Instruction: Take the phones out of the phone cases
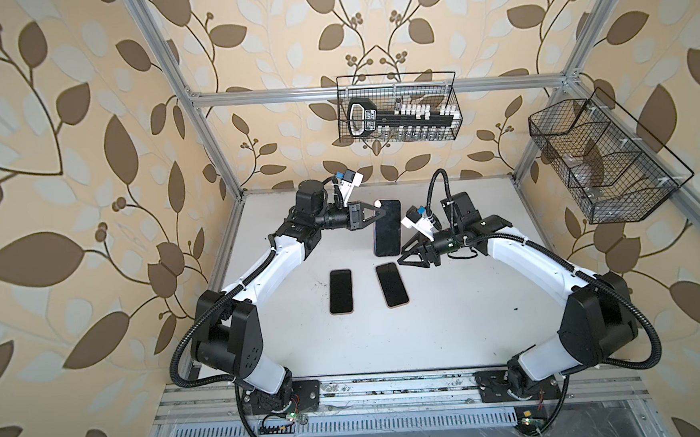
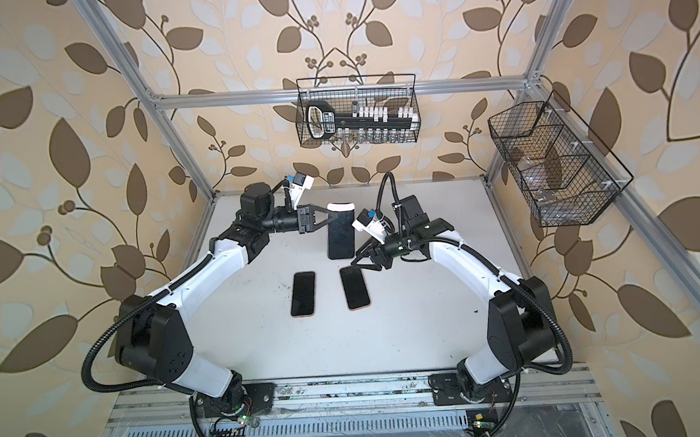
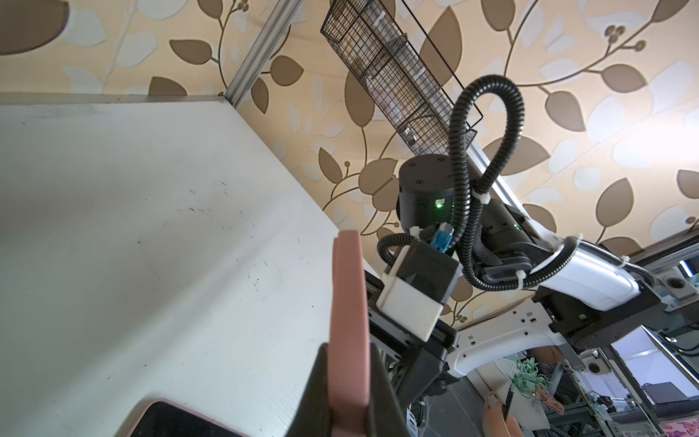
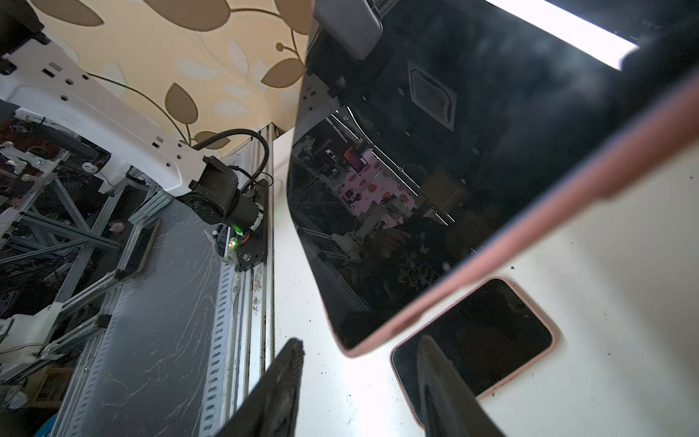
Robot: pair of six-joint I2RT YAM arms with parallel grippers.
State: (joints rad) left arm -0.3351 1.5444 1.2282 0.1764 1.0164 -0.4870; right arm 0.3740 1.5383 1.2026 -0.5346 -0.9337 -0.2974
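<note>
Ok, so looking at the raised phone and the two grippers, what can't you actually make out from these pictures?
- Back of the raised phone: faces away from the camera in both top views.
- Left gripper pads: in the left wrist view, covered by the pink case and cut off by the frame edge.
- Right gripper: whether it touches the phone; too small in the top views.
- Side basket contents: blurred behind the mesh.

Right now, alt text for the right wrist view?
A dark-screened phone in a pink case fills the view, lifted at a tilt above the white table. The right gripper stands open and empty near it, and a second pink-cased phone lies flat on the table.
</note>
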